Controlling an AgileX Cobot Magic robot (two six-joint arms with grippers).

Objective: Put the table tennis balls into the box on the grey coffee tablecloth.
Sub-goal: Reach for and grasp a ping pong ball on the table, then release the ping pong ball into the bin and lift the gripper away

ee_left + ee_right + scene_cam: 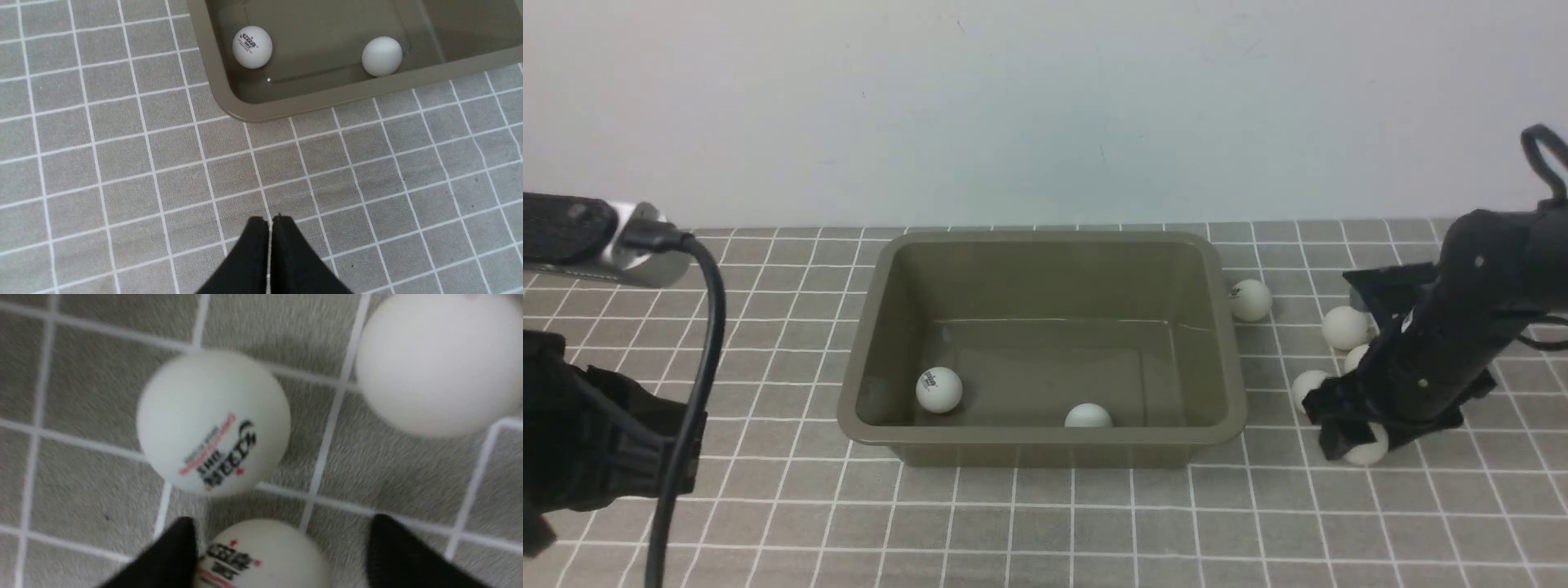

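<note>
Your right fingers (171, 559) stand spread around a matte white table tennis ball (265, 555) on the grey-brown white-gridded tablecloth (1013, 523). Other white balls (1343, 327) lie toward twelve o'clock of it. At nine o'clock, the shallow olive-grey plastic box (1045, 437) holds two balls (938, 389). Your left fingers (253, 253) are pressed together.

This looks like a robot test bench, the kind found in a lab rather than a home. Two black machine arms frame the scene. The left arm (580, 441) sits beside a thick black cable (707, 327) plugged into a silver device (621, 245), and the right arm (1445, 343) reaches in from the other side. Behind them stands a plain pale wall (1045, 98). The grey coffee tablecloth (768, 506) covers the worktop, and laid out on it like props are the box (1045, 238) and the table tennis balls (1250, 300).
</note>
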